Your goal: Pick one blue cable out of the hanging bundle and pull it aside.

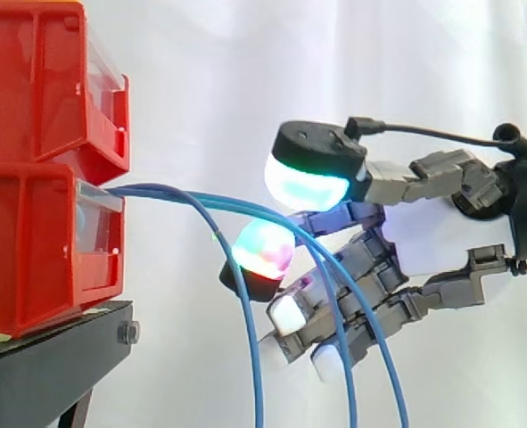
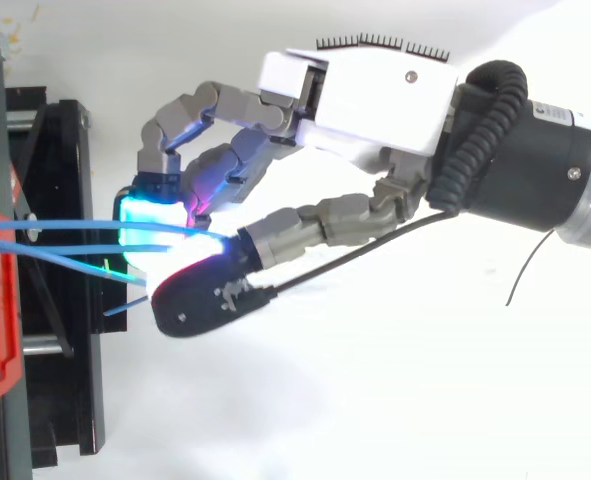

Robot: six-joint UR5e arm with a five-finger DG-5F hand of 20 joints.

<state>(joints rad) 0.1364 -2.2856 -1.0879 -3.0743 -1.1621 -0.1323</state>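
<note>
Three thin blue cables (image 1: 183, 194) leave the lower red bin (image 1: 31, 259) and arc down to the right. My hand (image 1: 432, 236) reaches in from the right with its fingers curled among them. A green-cyan pad (image 1: 308, 178) sits just above the topmost blue cable and a pink-cyan pad (image 1: 263, 248) just below it, pinching it between them. Two cables run down across the lower fingers (image 1: 334, 312); one hangs free to their left. From above, the cables (image 2: 65, 228) run from the bin's edge (image 2: 0, 300) into the glowing pads of the hand (image 2: 375, 100).
Two red bins stand stacked on a black stand (image 1: 49, 357) at the left, the upper bin (image 1: 40, 80) jutting over the lower. A white curtain hangs behind. There is free room below and to the right of the cables.
</note>
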